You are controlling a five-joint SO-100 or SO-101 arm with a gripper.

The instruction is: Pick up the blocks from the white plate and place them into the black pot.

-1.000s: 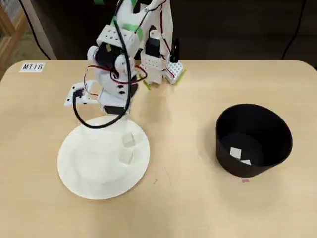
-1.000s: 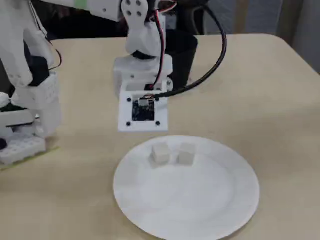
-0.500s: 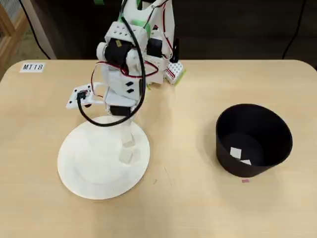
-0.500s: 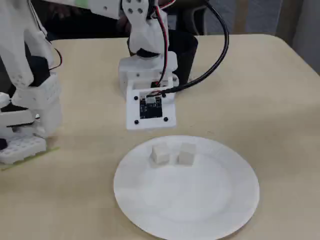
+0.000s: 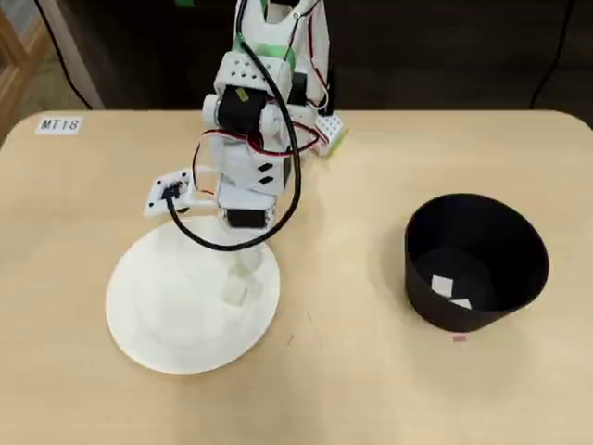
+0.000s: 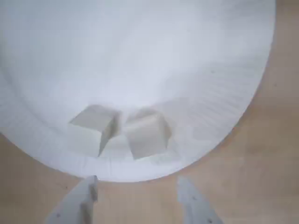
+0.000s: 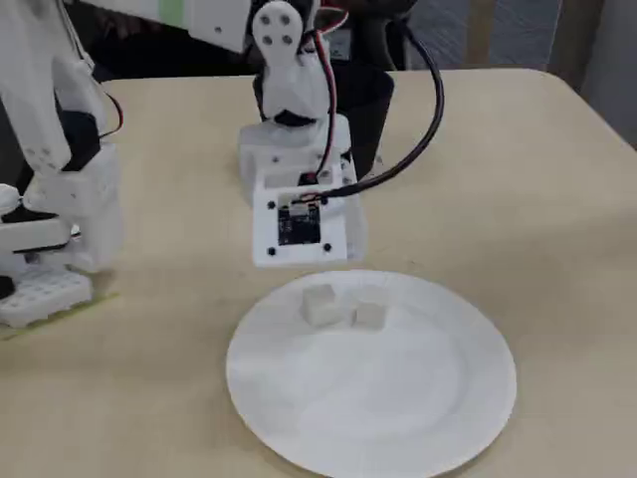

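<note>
A light wooden table fills most of the overhead view, its rounded corners showing at the upper left and upper right. A small white label reading "MT18" sits flat on the tabletop at the upper left of that view. Beyond the table's far edge, along the top of the frame, the background is dark.
</note>
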